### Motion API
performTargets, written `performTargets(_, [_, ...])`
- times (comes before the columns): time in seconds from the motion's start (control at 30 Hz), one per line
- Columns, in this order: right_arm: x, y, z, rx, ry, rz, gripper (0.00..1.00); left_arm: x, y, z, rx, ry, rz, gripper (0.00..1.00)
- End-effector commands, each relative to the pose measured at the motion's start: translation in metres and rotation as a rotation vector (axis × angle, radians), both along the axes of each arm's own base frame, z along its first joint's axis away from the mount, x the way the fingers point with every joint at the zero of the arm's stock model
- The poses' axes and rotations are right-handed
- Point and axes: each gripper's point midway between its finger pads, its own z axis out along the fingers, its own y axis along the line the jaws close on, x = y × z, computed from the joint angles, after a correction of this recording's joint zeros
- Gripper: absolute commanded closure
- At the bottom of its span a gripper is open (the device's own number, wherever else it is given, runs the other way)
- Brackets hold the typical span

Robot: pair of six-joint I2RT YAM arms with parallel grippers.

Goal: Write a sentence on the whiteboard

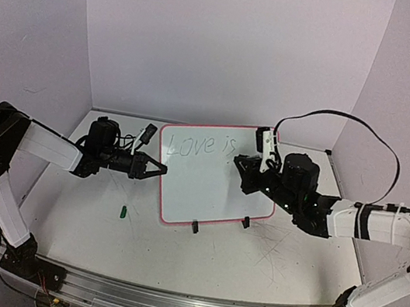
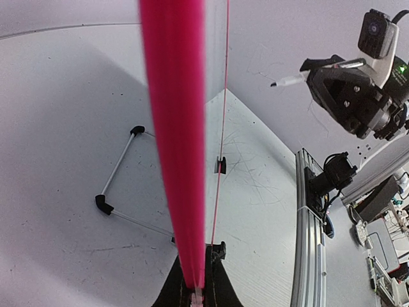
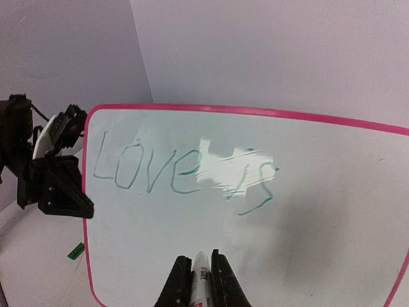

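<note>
- Top external view puts the pale surface under everything, and the whiteboard stands on it at the centre of the frame, leaning back on two black clip feet.
- Judge the whiteboard as light, thin and stiff. On such small feet it will probably slide or tip under pen pressure, so you need it braced from the side.
- Take hold on the pink frame, never on the glossy face, which looks slick and would likely smear wet ink.
- Left fingers already do this. In the left wrist view the pink frame runs straight down between them, so they are clamped on the board's edge at centre left of the top view.
- Right fingers are clenched round the marker, low in the middle of the right wrist view.
- In the left wrist view the marker's tip, at upper right, appears to stand apart from the board face.
- Treat the marker as a thin, smooth barrel that may twist in the grip, so press lightly.
- So far the sentence reads only "Love is", in thin green across the board's upper part. Glare hides part of it.
- A small green piece, perhaps the cap, lies on the surface at lower left of the board.
</note>
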Motion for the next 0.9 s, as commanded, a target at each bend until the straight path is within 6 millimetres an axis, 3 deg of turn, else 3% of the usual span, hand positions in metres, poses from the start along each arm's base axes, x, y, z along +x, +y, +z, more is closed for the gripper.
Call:
performTargets(0.0, [-0.020,0.053,0.008,-0.043,-0.034,0.175,1.00,0.023,0.007,0.013,0.033,-0.105,0.104,1.00])
performTargets(0.13, [-0.025,0.074,0.009,-0.049,-0.045,0.236,1.00,0.022,0.005,0.011,0.035,-0.103,0.096,1.00])
performTargets(0.5, [-0.027,0.099,-0.001,-0.051,-0.017,0.256,1.00,0.022,0.004,0.009,0.042,-0.105,0.097,1.00])
performTargets(0.87, [-0.025,0.089,0.005,-0.049,-0.037,0.206,1.00,0.020,0.004,0.012,0.039,-0.109,0.095,1.00])
